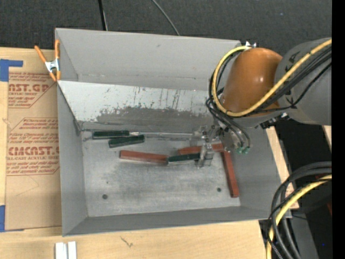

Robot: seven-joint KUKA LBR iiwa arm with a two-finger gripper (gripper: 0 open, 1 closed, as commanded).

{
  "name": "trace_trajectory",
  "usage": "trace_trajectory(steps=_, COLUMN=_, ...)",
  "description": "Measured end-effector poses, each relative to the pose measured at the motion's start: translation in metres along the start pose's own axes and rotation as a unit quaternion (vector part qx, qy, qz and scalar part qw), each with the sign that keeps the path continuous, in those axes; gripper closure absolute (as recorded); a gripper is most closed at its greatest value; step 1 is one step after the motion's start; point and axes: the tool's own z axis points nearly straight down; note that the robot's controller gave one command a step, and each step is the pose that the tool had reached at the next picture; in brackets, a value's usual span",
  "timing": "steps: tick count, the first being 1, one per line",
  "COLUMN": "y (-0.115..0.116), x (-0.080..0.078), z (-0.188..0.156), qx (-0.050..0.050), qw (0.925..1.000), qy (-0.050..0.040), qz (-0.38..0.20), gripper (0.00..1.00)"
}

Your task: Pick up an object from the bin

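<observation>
My gripper (204, 151) is low in the bin's right half, under the orange cover. It sits right at the end of a short red-brown handle (188, 150) and a dark green handle (182, 158), which lie side by side just to its left. A long red-brown handle (231, 175) runs from below the gripper toward the bin's front right. Where these handles join is hidden by the gripper.
Another red-brown handle (142, 156) lies flat in the middle of the bin floor. A tool with two dark green handles (119, 138) rests at the back left, its thin metal shaft running right along the back wall. The arm and its yellow cables cover the bin's right rim.
</observation>
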Motion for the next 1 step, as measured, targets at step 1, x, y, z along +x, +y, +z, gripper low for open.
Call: trace_trajectory(steps=1, y=0.0, x=0.0, z=0.0, qx=0.0, qw=1.0, qy=0.0, qz=0.0, gripper=1.0)
